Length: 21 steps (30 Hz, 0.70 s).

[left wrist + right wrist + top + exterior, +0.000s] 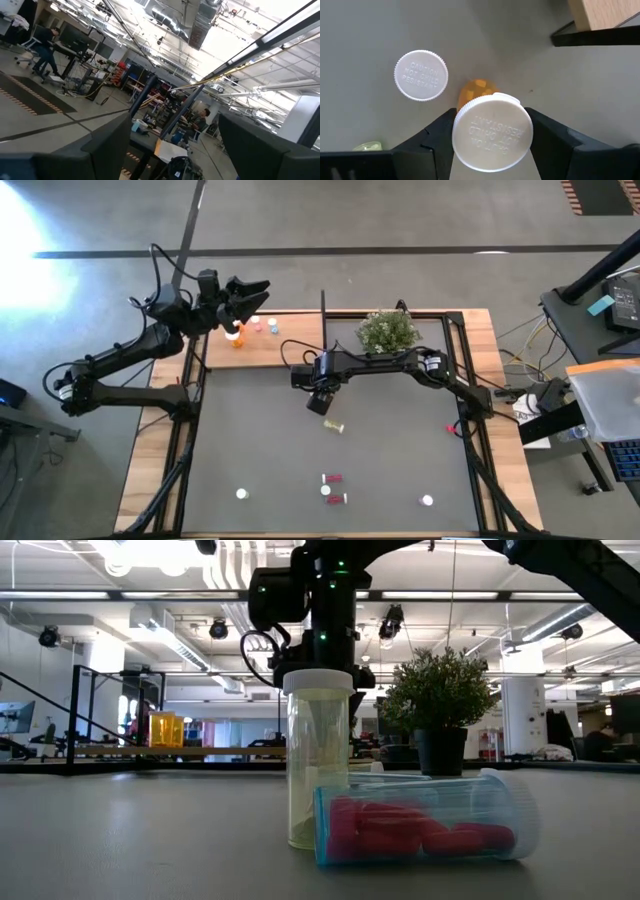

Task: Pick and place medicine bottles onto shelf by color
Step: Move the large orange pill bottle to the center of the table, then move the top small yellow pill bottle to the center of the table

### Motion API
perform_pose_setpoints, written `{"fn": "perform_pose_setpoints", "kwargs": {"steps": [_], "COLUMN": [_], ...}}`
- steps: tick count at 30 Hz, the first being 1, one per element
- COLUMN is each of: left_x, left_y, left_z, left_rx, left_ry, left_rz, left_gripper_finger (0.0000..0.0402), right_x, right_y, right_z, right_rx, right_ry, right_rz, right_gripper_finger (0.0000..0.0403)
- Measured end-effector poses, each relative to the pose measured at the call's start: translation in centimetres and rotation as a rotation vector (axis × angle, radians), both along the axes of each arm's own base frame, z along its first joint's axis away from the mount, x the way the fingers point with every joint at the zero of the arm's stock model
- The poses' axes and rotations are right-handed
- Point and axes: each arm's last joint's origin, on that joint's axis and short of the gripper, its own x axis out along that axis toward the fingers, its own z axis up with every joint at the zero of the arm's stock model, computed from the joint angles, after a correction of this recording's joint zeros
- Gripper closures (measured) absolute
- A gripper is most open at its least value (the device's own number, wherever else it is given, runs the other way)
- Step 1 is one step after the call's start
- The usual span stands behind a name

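Only the right wrist view shows the right hand grasping an orange bottle.

The shelf lies at the back of the counter, with four bottles on it. The plant stands just right of it. More bottles sit near the front.

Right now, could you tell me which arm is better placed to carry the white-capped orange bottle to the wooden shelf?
The right, probably: its pincer grips the white-capped orange medicine bottle, close to the flat light-brown wooden shelf. The left pincer hangs open and empty by that shelf.
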Motion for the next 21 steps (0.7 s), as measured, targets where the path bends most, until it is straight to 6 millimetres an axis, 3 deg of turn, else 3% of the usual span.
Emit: {"fn": "perform_pose_setpoints", "kwargs": {"steps": [12, 21], "left_x": [0.0, 0.0], "left_y": [0.0, -0.1], "left_z": [0.0, 0.0], "left_rx": [0.0, -0.055], "left_ry": [0.0, -0.012], "left_rz": [0.001, -0.058], "left_gripper_finger": [0.0118, 0.0118], "right_x": [0.0, -2.0], "right_y": [0.0, 0.1], "right_z": [0.1, 4.0], "right_rx": [0.001, 0.001], "right_ry": [-0.003, 0.001], "right_rz": [-0.011, -0.011], "right_gripper_finger": [0.0136, 0.0115]}}
